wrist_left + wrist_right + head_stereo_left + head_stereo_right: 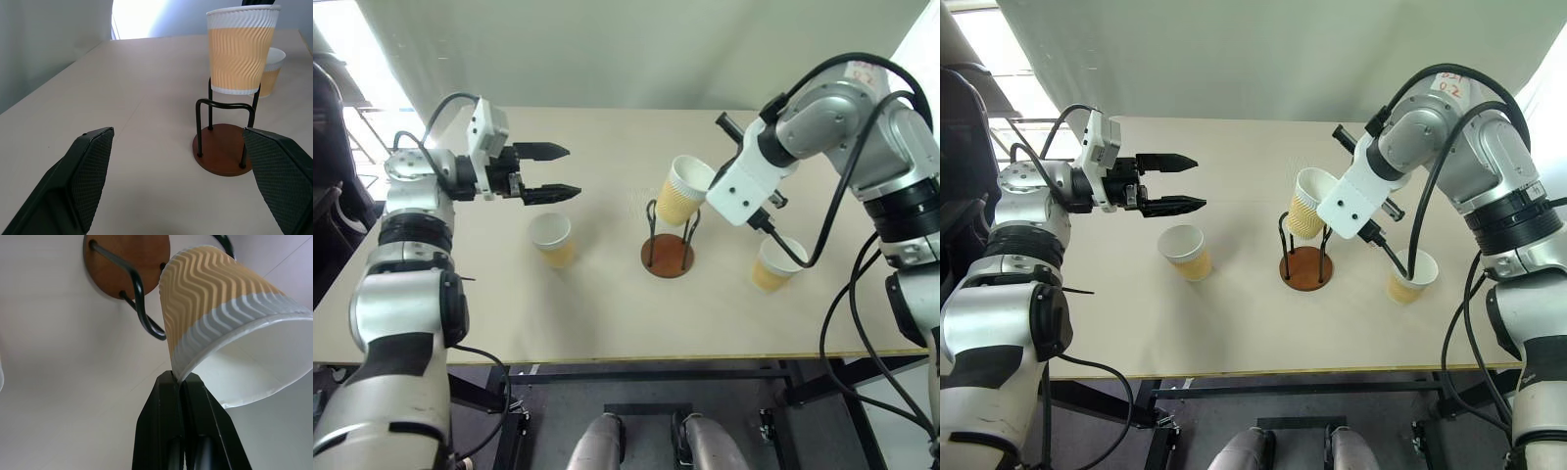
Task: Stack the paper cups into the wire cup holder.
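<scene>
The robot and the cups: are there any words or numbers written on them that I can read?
Right arm's upper casing: small red handwritten marks, the lower one perhaps "02", the rest too small to read.
Paper cups, the one in the right gripper, the one near the left gripper and the one on the right: no print, only a wavy pattern.
Wire cup holder: no label.

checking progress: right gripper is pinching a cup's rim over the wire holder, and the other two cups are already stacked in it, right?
Not quite. The right gripper does pinch a cup by the rim over the wire holder, but the left eye view shows the other two cups standing on the table.
</scene>
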